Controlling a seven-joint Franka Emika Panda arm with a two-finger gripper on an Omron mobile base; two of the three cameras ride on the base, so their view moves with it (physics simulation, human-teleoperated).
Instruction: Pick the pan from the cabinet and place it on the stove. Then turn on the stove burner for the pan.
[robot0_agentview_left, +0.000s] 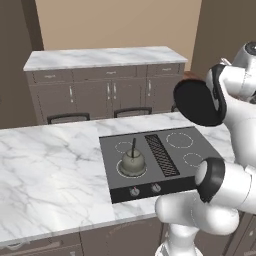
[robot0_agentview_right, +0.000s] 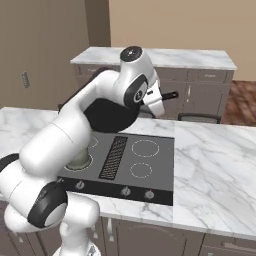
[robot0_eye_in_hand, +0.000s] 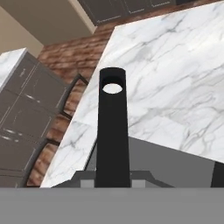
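You have the pan (robot0_agentview_left: 198, 102) out of the cabinet and up in the air; in the left base view its black round body hangs at the arm's wrist, above the far right part of the stove (robot0_agentview_left: 172, 172), tilted so that its flat face is turned toward the camera; in the right base view the pan (robot0_agentview_right: 111, 115) shows as a dark shape tucked under the forearm, over the left half of the cooktop. In the hand view the fingers (robot0_eye_in_hand: 82, 180) are closed narrow on the pan's long black handle (robot0_eye_in_hand: 113, 131), which runs away from the camera to its hanging hole, with the marble desk (robot0_eye_in_hand: 166, 74) beyond it.

So, as I judge it, the fetching is done and the placing is not; the pan touches nothing on the stove yet. Note that an olive-grey pot (robot0_agentview_left: 132, 161) already sits on the front left ring, so you will likely want one of the free rings on the right. After the pan is set down and released, the burner knobs (robot0_agentview_left: 145, 189) at the front edge are untouched and yours to turn.
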